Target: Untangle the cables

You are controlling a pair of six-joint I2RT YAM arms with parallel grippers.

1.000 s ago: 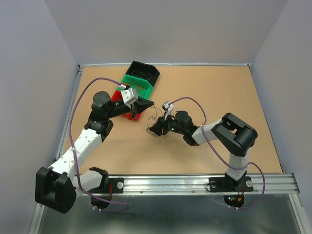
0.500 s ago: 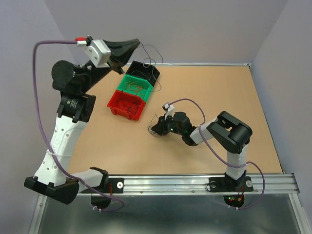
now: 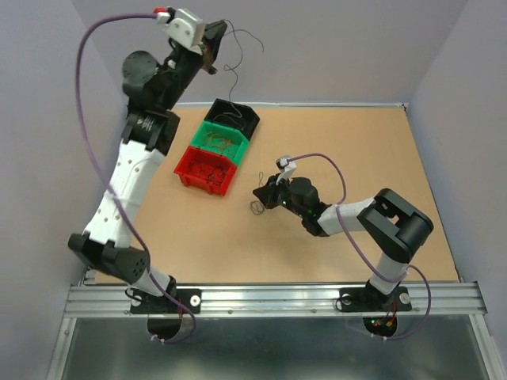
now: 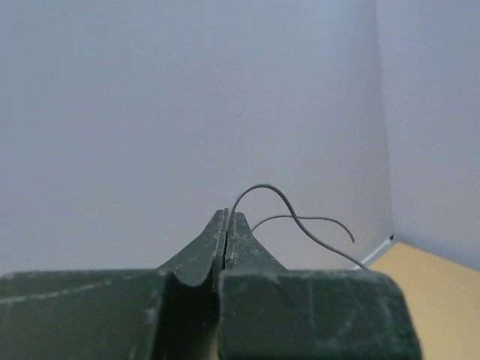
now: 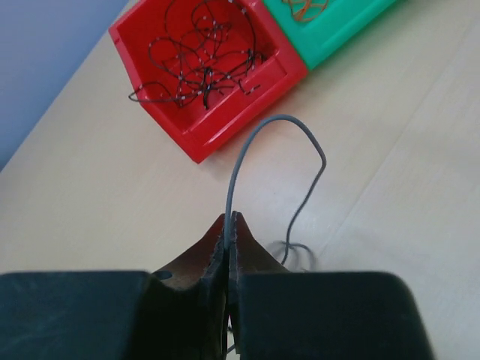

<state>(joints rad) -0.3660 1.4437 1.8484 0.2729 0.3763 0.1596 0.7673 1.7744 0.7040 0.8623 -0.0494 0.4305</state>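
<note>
Separating strands: left end effector (image 4: 227, 217) pinching grey strand (image 4: 296, 220) high over black bin (image 3: 247, 120) — needing lowering, releasing; right end effector (image 5: 230, 220) pinching second strand (image 5: 244, 154).

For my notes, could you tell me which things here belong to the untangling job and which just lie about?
Job: upper grey wire in left gripper; lower grey wire in right gripper; red bin, dark wires; green bin, orange wires; black bin.
Incidental: purple arm cables; rail.

Bright, even, diffuse light; only soft shadows on the table (image 3: 198, 229). Wrist views blur at the near bottom edge; overhead view sharp.
</note>
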